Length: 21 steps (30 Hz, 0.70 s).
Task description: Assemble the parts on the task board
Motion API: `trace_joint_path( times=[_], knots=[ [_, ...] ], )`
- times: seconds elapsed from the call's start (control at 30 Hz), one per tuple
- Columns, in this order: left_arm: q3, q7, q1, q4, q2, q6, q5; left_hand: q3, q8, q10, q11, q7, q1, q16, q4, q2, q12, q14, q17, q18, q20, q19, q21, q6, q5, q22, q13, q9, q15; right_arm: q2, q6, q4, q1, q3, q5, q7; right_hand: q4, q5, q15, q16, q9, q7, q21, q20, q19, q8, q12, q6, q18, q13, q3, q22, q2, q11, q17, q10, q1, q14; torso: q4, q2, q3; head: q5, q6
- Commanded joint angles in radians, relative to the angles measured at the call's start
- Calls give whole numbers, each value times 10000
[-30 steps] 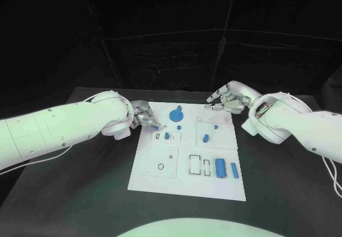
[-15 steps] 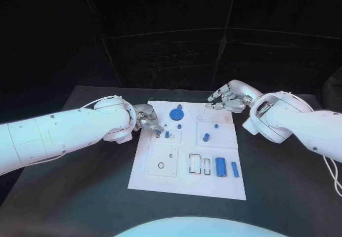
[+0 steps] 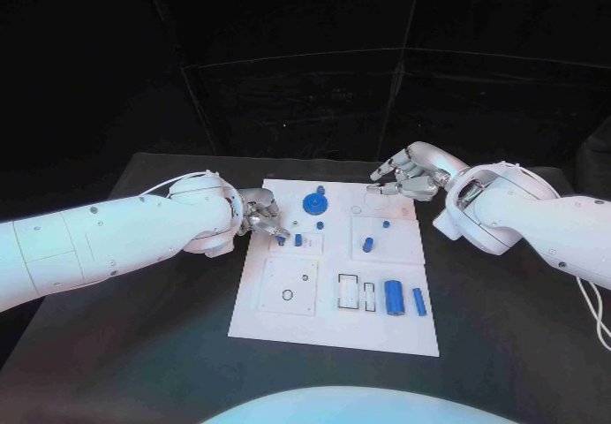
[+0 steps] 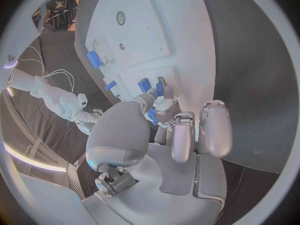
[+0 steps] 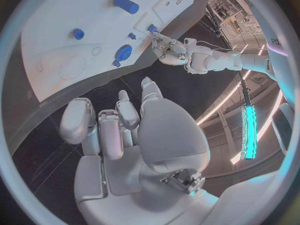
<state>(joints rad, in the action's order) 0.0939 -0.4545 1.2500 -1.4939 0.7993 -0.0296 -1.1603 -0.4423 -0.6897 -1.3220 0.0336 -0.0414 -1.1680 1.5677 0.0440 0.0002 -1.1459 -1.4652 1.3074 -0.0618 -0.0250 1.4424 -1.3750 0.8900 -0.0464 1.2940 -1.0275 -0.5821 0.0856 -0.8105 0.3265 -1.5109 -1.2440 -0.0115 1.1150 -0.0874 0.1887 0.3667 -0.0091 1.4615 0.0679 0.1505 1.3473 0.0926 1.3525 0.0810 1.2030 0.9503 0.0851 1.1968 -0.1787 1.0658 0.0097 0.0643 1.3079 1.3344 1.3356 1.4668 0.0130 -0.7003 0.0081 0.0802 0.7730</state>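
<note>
Found the left hand (image 3: 261,215) bent over the far-left quarter of the task board (image 3: 334,331), thumb and a finger pressed together on a small blue peg (image 4: 152,115), the other fingers held loosely alongside; placed that peg right at the fingertips, on the board side of the palm, touching or almost touching the white surface; could not tell for certain whether its lower end had already entered a hole; judged its long axis to run roughly upright, along the pinching fingers, one end down at the board and the other up into the grip; judged the coming move to turn on keeping that axis square to the board while pressing straight down from the hand; noted a second blue peg (image 3: 298,240) standing upright in the board just beyond the fingertips, on the side toward the other arm, close enough to be brushed by a sideways slip; noted a blue gear (image 3: 314,207) farther out from the fingers, apart from them; saw the right hand (image 3: 408,179) well apart from the pinched peg, hovering by the board's far right corner, fingers curled in with nothing between them; counted the left hand by far the nearer to the work.
</note>
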Motion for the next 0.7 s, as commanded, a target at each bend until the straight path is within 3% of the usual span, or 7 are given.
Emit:
trace_joint_path(
  times=[0.03,0.7],
  knots=[
    [2,-268,1,-3,-1,-382,-244,-736,-38,-79,28,79,-101,31,-666,-39,-24,-1056,2634,-9,34,59,-42,-21,-27,16,14,-11,43,0,-43,-15,-19,7,-16,64,18,5,-59,-36,14,-8,-67,-15,-65,61,-23,35,109,-9,-52,-15,45,-24,749,-46,25,615,8,-1,-3,-2,12],
    [4,-347,-2,-60,-6,-819,-265,-775,-44,-86,30,80,-104,31,-691,-65,-31,-1056,2634,-6,35,64,-49,-22,-28,28,8,-13,44,8,-64,-6,-18,6,-16,76,18,5,-59,-36,14,-8,-67,-15,-65,61,-23,35,109,-9,-52,-15,45,-24,749,-46,25,615,0,1,-3,6,58]
  ],
)
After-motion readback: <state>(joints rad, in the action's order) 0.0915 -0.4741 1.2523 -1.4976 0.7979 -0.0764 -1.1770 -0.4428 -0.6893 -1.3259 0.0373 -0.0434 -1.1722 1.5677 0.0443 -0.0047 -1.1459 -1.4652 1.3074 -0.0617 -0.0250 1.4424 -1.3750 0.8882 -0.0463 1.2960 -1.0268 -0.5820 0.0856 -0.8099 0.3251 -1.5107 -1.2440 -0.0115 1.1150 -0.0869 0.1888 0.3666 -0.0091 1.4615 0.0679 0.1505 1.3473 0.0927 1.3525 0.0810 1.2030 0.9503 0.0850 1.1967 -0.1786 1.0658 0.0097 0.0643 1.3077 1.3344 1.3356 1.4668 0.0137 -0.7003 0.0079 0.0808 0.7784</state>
